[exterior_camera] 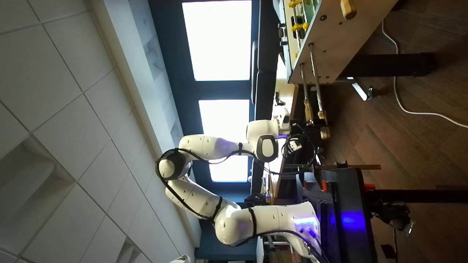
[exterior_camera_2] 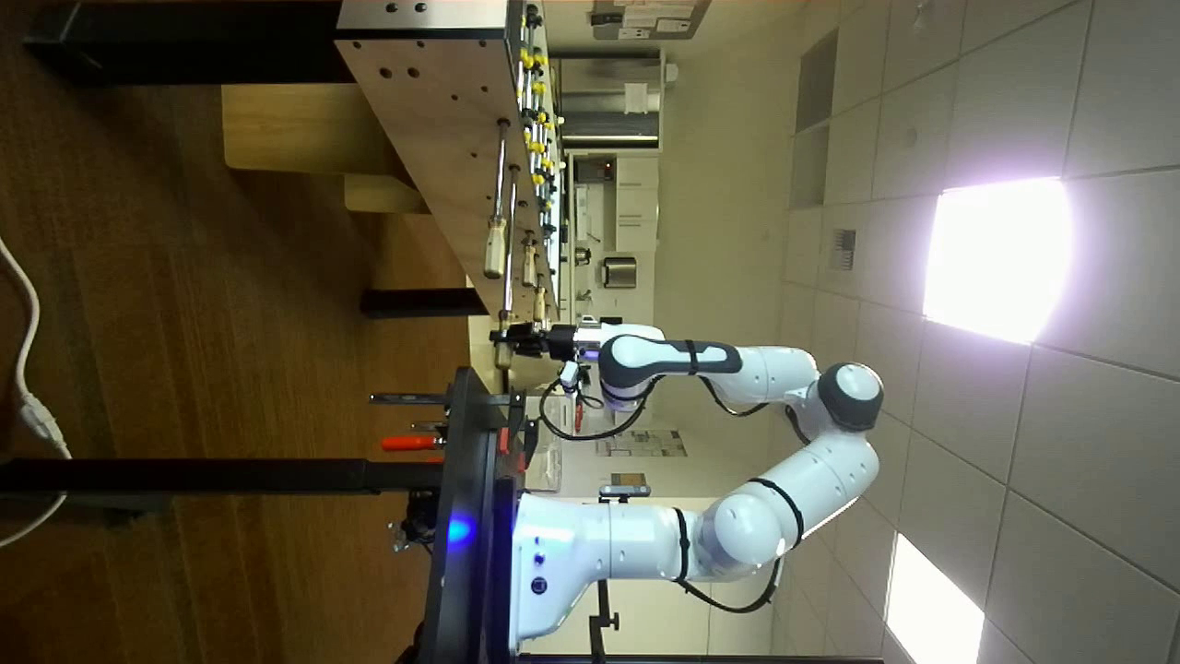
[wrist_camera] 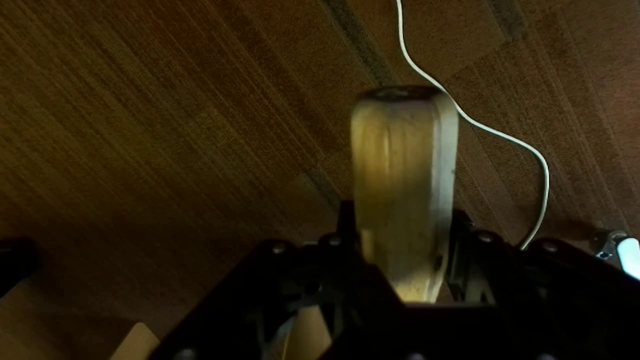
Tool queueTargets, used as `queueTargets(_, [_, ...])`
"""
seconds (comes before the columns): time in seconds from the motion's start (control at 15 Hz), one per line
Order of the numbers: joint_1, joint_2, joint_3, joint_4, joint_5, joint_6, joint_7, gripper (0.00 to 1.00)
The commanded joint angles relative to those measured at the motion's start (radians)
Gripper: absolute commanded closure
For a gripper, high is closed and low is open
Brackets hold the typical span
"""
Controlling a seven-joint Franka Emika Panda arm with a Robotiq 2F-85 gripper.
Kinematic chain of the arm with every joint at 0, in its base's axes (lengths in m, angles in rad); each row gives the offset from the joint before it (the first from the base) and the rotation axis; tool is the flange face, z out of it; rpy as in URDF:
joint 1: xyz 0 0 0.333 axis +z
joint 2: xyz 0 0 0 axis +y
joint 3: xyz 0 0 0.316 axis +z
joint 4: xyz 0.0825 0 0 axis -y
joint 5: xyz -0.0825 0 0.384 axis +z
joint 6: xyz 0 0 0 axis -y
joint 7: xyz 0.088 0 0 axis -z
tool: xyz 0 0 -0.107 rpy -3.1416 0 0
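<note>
Wooden foosball handle (wrist_camera: 397,175) is clamped between the black jaws, which press against both its sides, its end jutting beyond them. In an exterior view it caps a metal rod (exterior_camera_2: 510,249) sticking out of the foosball table (exterior_camera_2: 429,115), near another handle (exterior_camera_2: 495,249). A white cable (wrist_camera: 500,133) crosses the floor (wrist_camera: 150,125).

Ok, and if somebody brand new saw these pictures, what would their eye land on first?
Probably the white robot arm, bent across the lower half of both exterior views, which lie sideways. Next, the pale wooden handle near the middle of the wrist view, clamped in the end effector. Then perhaps the foosball table, cut off by the top edge of both exterior views.
</note>
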Motion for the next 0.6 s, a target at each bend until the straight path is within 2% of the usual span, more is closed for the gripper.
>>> queueTargets(0.0, [0.068,-0.117,0.052,0.017,-0.021,-0.162,0.032,0.86])
queueTargets(0.53, [0.121,-0.074,-0.002,0.042,-0.019,-0.157,0.017,0.86])
